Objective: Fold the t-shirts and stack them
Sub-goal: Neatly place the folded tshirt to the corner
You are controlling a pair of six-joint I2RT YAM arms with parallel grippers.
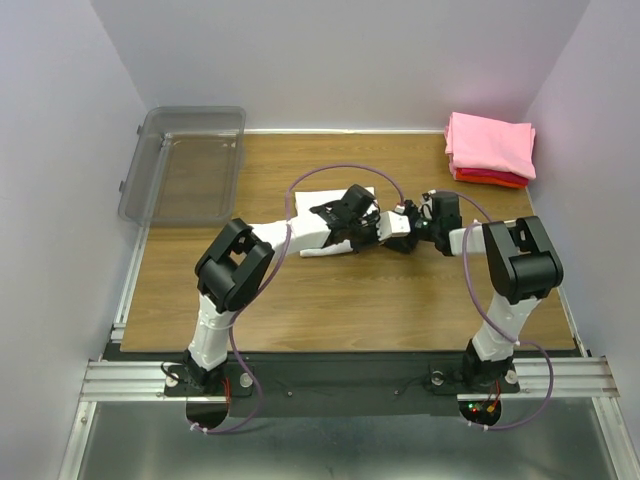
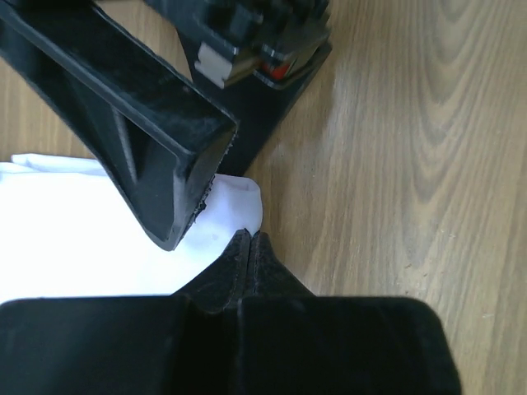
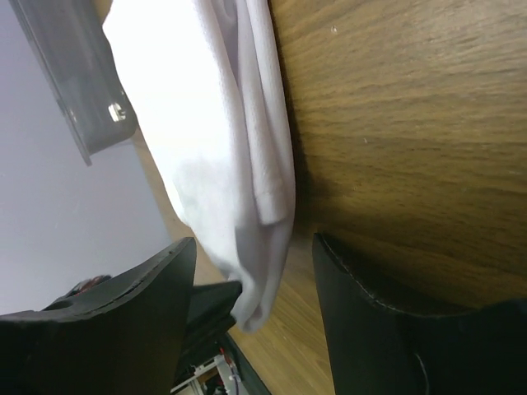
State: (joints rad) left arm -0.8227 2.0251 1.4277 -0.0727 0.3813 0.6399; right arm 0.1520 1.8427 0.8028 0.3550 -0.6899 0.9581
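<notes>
A folded white t-shirt (image 1: 322,207) lies at the table's middle. My left gripper (image 2: 249,235) is shut, its tips pinching the near corner of the white t-shirt (image 2: 99,239). My right gripper (image 3: 254,245) is open, with one finger (image 3: 123,313) on each side of the shirt's thick folded edge (image 3: 239,164); that corner hangs a little above the wood. In the top view the two grippers, left (image 1: 357,216) and right (image 1: 398,226), meet at the shirt's right end. At the back right, a folded pink t-shirt (image 1: 490,143) lies on top of a red one (image 1: 490,179).
A clear grey plastic bin (image 1: 185,165) leans at the back left corner, also seen as the bin (image 3: 70,82) in the right wrist view. Bare wood (image 1: 350,300) lies between the shirt and the arm bases. Purple-grey walls close in three sides.
</notes>
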